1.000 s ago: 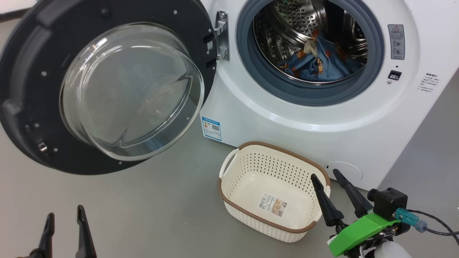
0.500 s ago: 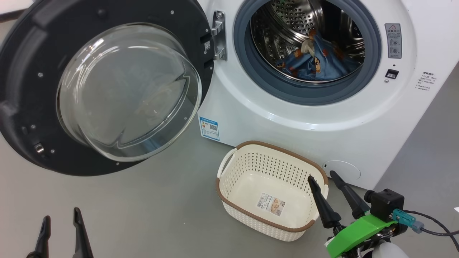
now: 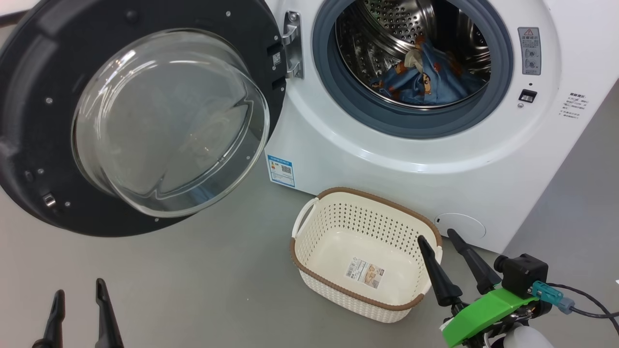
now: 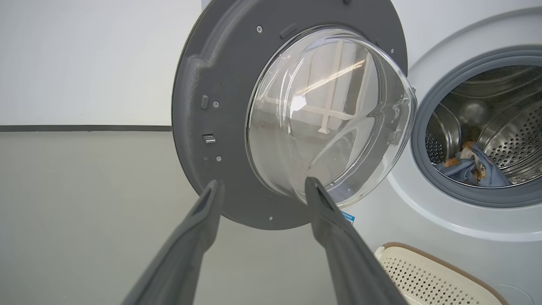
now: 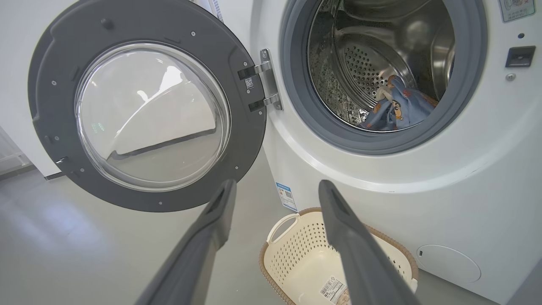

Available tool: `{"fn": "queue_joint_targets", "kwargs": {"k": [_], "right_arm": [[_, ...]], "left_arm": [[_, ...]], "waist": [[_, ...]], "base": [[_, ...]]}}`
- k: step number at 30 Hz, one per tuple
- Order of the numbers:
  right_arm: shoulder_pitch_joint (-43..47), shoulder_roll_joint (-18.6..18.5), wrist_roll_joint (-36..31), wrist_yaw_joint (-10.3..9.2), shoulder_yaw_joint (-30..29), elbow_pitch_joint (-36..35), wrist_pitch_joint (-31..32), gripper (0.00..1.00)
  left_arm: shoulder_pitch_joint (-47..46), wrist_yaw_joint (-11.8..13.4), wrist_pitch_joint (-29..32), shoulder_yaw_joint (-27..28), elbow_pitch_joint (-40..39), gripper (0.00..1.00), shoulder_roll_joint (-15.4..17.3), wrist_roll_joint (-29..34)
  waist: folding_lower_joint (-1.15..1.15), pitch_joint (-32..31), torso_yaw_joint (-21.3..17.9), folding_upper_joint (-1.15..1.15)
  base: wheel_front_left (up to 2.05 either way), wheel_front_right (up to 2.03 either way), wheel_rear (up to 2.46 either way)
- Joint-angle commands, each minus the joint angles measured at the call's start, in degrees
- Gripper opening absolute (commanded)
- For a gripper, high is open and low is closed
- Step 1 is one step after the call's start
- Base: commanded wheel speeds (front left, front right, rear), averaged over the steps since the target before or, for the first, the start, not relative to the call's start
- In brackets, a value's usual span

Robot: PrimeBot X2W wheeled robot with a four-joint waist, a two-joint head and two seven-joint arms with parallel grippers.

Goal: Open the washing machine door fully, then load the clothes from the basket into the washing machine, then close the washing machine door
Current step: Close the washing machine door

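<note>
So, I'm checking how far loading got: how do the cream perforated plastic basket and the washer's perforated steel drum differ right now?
The cream plastic basket holds nothing but its label sticker; the steel drum holds the light blue printed clothes. The basket opens upward on the grey floor; the drum opens forward inside a grey gasket. The basket is matt with a brown rim; the drum shines. Both are perforated.

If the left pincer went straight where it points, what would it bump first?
Probably the washing machine door: the open left pincer aims at its dark lower rim, though depth is hard to judge.
</note>
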Motion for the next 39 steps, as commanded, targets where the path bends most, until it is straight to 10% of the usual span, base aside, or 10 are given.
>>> {"fn": "queue_joint_targets", "kwargs": {"k": [1,4,5,8,25,39], "right_arm": [[-0.3,0.0,0.3,0.16,0.8,-1.5,-0.3,1.00],[-0.4,0.1,0.2,0.16,0.7,-1.6,-0.3,1.00],[-0.5,0.1,0.2,0.16,0.7,-1.6,-0.3,1.00],[-0.5,0.1,0.2,0.16,0.6,-1.7,-0.3,1.00],[-0.8,0.1,0.1,0.16,0.0,-2.0,-0.3,1.00],[-3.1,-1.5,0.0,0.16,0.5,-2.3,-0.3,1.00]], "left_arm": [[-1.6,0.3,-0.3,2.0,-1.6,1.00,1.3,0.6],[-1.8,0.3,-0.3,2.1,-1.7,0.96,1.4,0.5],[-1.9,0.3,-0.3,2.2,-1.7,0.62,1.7,0.4],[-2.3,0.2,-0.3,2.3,-2.0,0.01,2.2,0.4],[-10.8,-3.4,5.5,7.1,-9.9,0.00,10.3,-5.7],[-35.0,-6.8,19.5,18.3,-2.9,0.00,23.0,-27.6]], "waist": [[0.00,0.1,0.0,0.00],[0.00,0.3,-0.1,0.00],[0.00,0.4,-0.2,0.00],[0.00,0.6,-0.4,0.00],[0.00,1.5,-0.4,0.00],[0.00,6.4,-2.2,0.00]], "base": [[0.00,0.00,0.00],[0.00,0.00,0.00],[0.00,0.00,0.00],[0.00,0.00,0.00],[0.00,0.00,0.00],[0.00,0.00,0.00]]}}
